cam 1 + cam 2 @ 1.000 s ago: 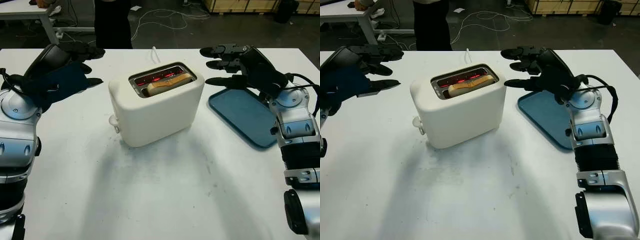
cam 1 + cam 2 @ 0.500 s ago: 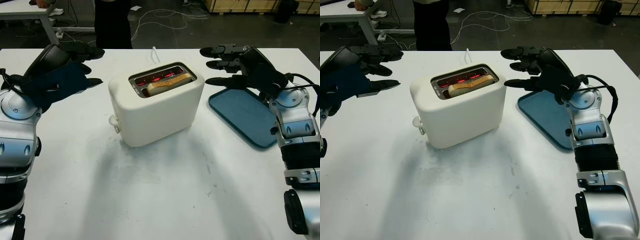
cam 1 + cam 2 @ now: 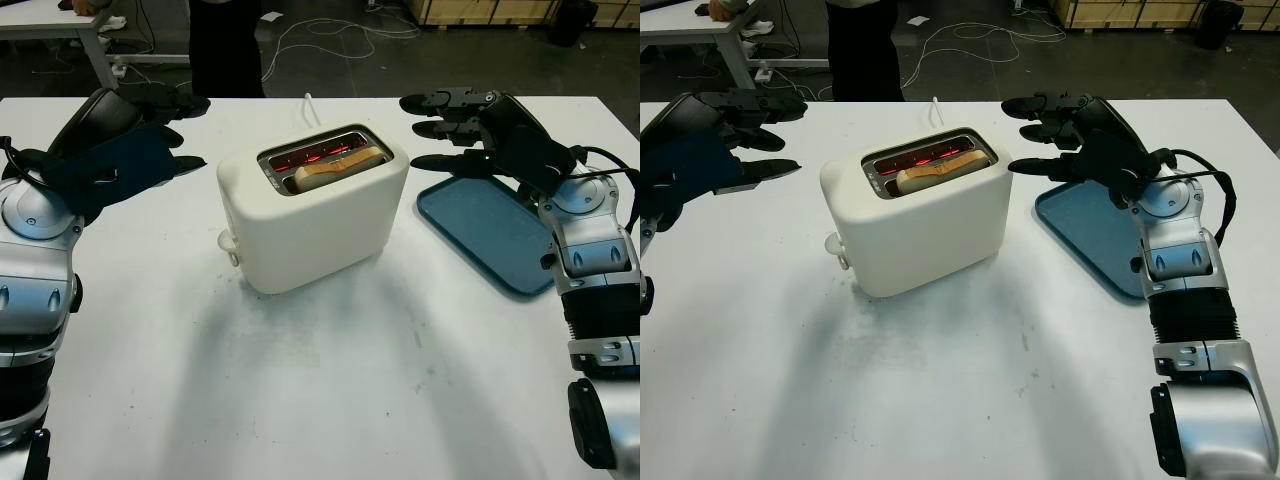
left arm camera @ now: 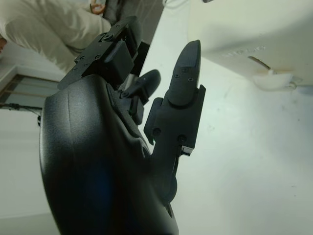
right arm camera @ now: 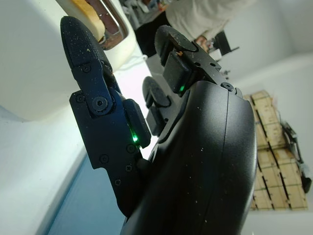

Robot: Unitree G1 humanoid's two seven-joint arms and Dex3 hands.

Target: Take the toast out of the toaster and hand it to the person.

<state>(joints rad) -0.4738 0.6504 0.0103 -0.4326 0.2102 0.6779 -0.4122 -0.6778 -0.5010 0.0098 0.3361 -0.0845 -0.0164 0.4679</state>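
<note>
A cream toaster (image 3: 310, 222) stands in the middle of the white table (image 3: 320, 400), its slots glowing red. A slice of toast (image 3: 338, 166) sticks up a little from the nearer slot. My right hand (image 3: 445, 130) hovers open just right of the toaster's top, its fingers pointing at it without touching. My left hand (image 3: 160, 130) is open at the far left, well apart from the toaster. The toaster's lever (image 3: 229, 243) shows at its left end. A person (image 3: 225, 45) stands beyond the table's far edge.
A blue tray (image 3: 485, 232) lies flat to the right of the toaster, under my right forearm. A white cord (image 3: 308, 105) runs back from the toaster. Cables lie on the dark floor behind, and another table (image 3: 60, 25) stands at the far left.
</note>
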